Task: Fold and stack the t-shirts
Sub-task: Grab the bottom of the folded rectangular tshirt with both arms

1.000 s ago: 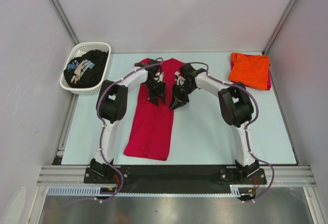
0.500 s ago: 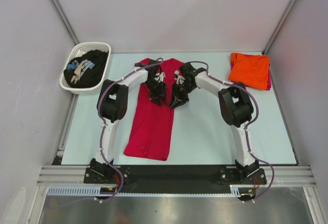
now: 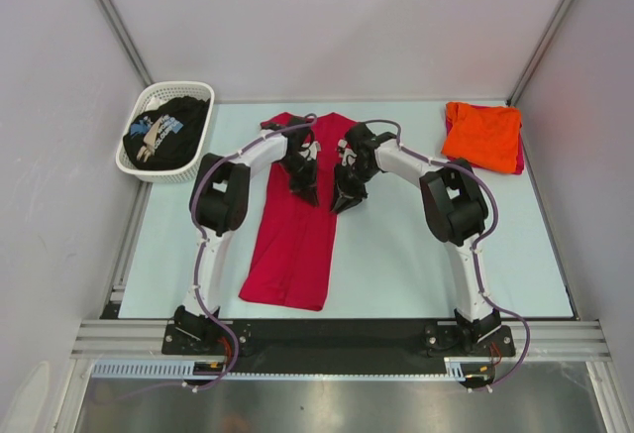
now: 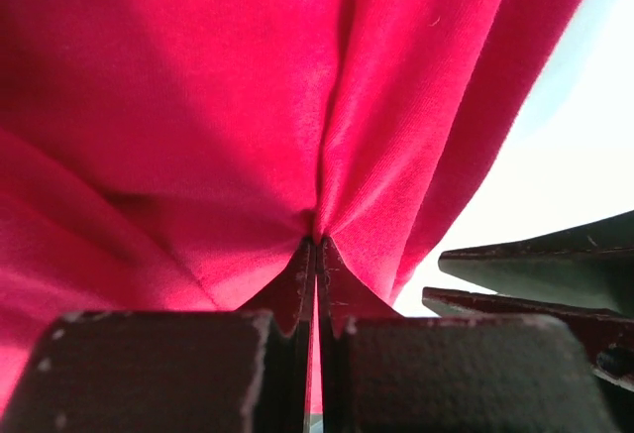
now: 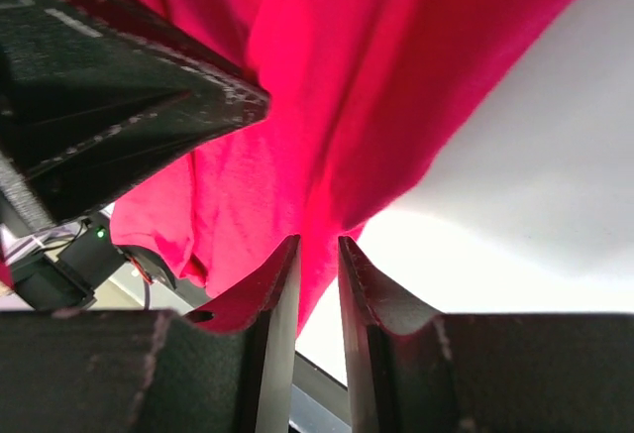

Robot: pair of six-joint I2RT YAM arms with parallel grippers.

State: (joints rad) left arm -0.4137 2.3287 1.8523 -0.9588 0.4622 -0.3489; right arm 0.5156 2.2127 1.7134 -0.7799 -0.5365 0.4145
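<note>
The left gripper (image 4: 317,247) has its jaws pressed together on a pinch of the crimson t-shirt (image 3: 292,245), creases fanning from the tips. The right gripper (image 5: 317,247) is nearly closed, its tips at the same shirt's right edge, not yet gripping it. Both sit side by side over the shirt's upper half.

The shirt lies lengthwise on a pale blue-green table (image 3: 416,255), walled in plain white panels with metal frame posts. A second ago the left jaws stood partly apart; now they are closed, and the shirt lies much as it did.

The orange t-shirt (image 3: 482,134) lies folded at the far right corner. The black t-shirt (image 3: 168,134) sits in the white basket (image 3: 163,87) at far left. Both are well apart from the grippers.
</note>
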